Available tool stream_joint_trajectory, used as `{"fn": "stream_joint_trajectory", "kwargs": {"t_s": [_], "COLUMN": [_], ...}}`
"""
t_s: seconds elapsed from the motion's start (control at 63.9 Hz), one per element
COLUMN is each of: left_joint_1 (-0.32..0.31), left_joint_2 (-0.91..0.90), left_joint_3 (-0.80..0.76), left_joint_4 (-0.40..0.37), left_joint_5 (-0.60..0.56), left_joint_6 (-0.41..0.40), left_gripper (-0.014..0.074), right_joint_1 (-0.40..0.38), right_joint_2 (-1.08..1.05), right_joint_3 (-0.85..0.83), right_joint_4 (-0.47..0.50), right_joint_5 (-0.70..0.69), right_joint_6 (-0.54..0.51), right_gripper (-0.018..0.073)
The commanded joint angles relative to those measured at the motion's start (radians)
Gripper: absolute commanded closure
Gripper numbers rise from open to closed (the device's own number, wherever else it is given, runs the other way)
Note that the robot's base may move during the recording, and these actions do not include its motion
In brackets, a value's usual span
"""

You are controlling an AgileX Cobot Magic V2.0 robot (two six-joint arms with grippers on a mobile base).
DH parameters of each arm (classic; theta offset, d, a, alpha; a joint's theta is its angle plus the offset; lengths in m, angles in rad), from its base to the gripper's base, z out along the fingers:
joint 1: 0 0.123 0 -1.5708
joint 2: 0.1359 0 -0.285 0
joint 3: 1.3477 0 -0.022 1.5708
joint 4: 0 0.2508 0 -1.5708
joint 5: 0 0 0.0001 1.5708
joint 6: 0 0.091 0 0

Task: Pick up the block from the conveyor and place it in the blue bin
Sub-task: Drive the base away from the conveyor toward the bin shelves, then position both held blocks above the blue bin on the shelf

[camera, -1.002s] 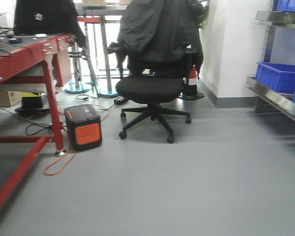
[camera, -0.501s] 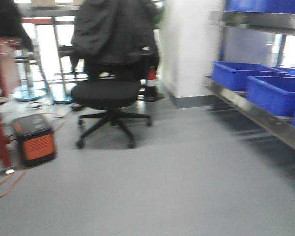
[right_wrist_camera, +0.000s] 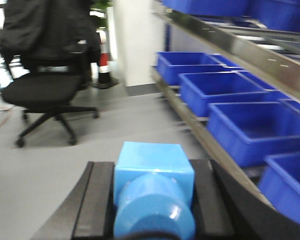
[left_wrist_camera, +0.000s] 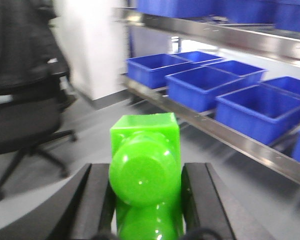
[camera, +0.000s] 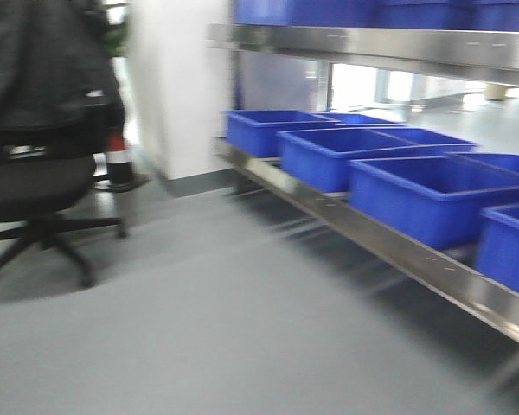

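Note:
My right gripper is shut on the bright blue block, whose rounded raised part faces the camera. My left gripper is shut on a bright green block of the same stepped shape. Several blue bins stand in a row on a low steel shelf at the right: in the front view, the left wrist view and the right wrist view. The conveyor is out of view. Neither gripper shows in the front view.
A black office chair with a dark jacket stands at the left; it also shows in the right wrist view. A red-and-white cone stands by the white pillar. An upper steel shelf carries more blue bins. Grey floor lies ahead.
The front view has swung to the right: the red conveyor frame and the orange box have left the frame, the chair has slid to the left edge, and the row of blue bins now fills the right.

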Motion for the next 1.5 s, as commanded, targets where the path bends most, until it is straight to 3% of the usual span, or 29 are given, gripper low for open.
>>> {"fn": "stream_joint_trajectory", "kwargs": {"t_s": [0.0, 1.488], "left_joint_1": [-0.007, -0.007], "left_joint_2": [-0.006, -0.006], "left_joint_3": [0.003, 0.003], "left_joint_4": [-0.005, -0.005], "left_joint_5": [-0.021, -0.021], "left_joint_6": [-0.006, -0.006], "left_gripper": [0.0707, 0.0707], "right_joint_1": [-0.002, 0.022], "right_joint_2": [-0.004, -0.004], "right_joint_3": [-0.007, -0.007], "right_joint_4": [-0.005, -0.005], "right_joint_5": [-0.029, -0.029], "right_joint_6": [-0.007, -0.007], "right_gripper": [0.0712, 0.0712]}}
